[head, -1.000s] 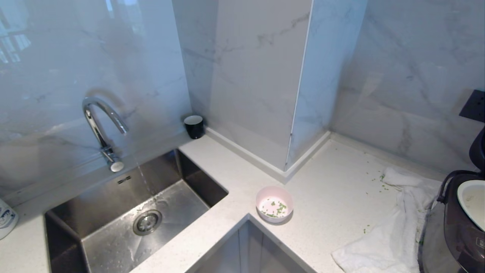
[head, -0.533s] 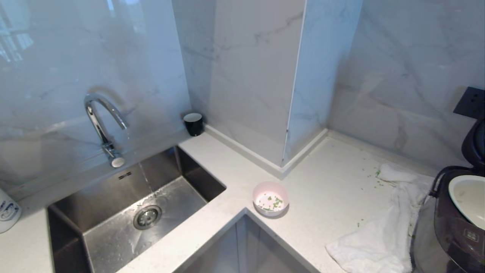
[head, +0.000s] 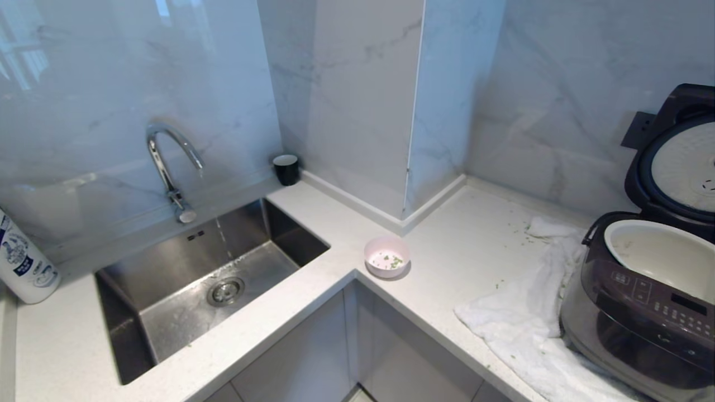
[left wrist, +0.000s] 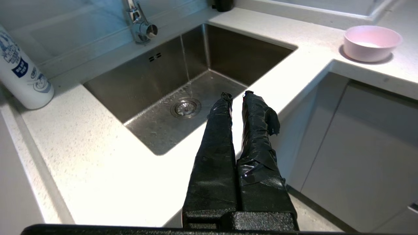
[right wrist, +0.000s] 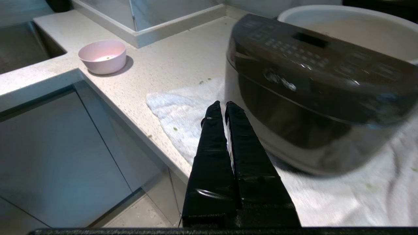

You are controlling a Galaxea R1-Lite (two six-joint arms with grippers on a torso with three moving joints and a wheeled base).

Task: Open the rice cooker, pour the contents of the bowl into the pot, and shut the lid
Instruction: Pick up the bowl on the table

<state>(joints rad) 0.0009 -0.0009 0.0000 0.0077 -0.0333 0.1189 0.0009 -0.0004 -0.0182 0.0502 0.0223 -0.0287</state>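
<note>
- Versus a second ago my head view has swung and pulled back: the whole scene has drawn in toward the middle and looks smaller, so I have moved and the things have not.
- The rice cooker [head: 642, 312] now shows almost whole at the right edge; earlier only a sliver of it was in view.
- Its lid [head: 678, 162] stands raised at the back, pale dimpled underside facing out; the pot [head: 659, 254] sits in the body.
- The bowl [head: 386, 257] stands where it was, on the bench [head: 469, 262] at the inner corner, well apart from the cooker; the contents [head: 392, 261], green bits on white, lie inside it.
- A white bottle [head: 22, 259] with blue print has come into view at the left edge.
- My left end effector [left wrist: 237, 95] hangs low before the sink [head: 167, 312], fingers nearly together, holding nothing.
- My right end effector [right wrist: 222, 104] is closed and empty, held back from the counter, pointing toward the cooker and the white towel [head: 525, 318].
- Surface: pale speckled stone, L-shaped; the towel lies under the cooker; green scraps are scattered near it.
- A thin stream runs from the tap [head: 170, 162] into the steel sink.
- Room: grey-veined marble walls, a black cup [head: 286, 169] in the back corner, grey cabinet doors [head: 313, 357] below.
</note>
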